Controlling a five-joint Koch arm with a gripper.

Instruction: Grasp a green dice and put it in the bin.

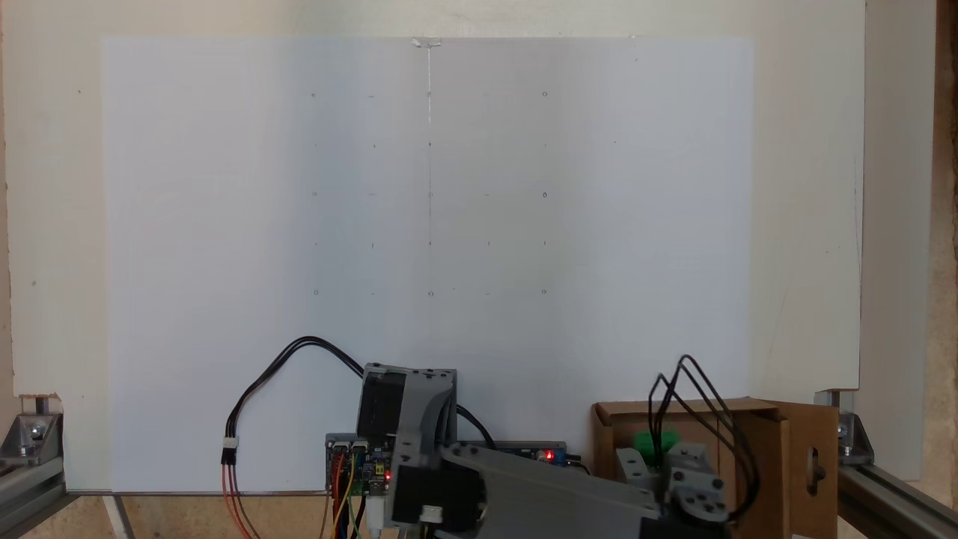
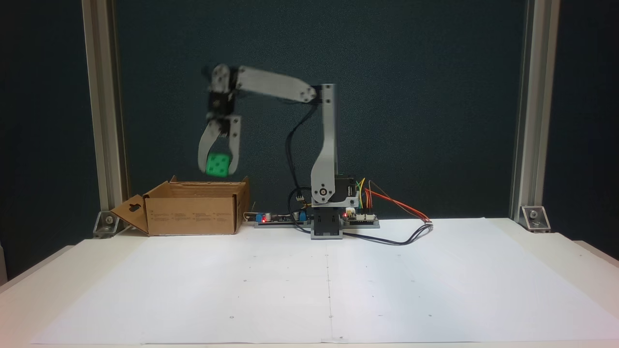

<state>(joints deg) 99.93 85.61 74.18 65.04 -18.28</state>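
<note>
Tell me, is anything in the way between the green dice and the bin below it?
Nothing visible. The green dice, held in the gripper, hangs in open air above the bin, whose top is open, flaps folded outward.

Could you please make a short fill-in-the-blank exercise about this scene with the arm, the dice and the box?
1. The gripper holds a dice of ____ colour.
2. The dice hangs ____ the open cardboard bin.
3. The jaws are closed on the ____.
4. The white sheet carries no ____.

Missing words: green; above; dice; objects
</note>
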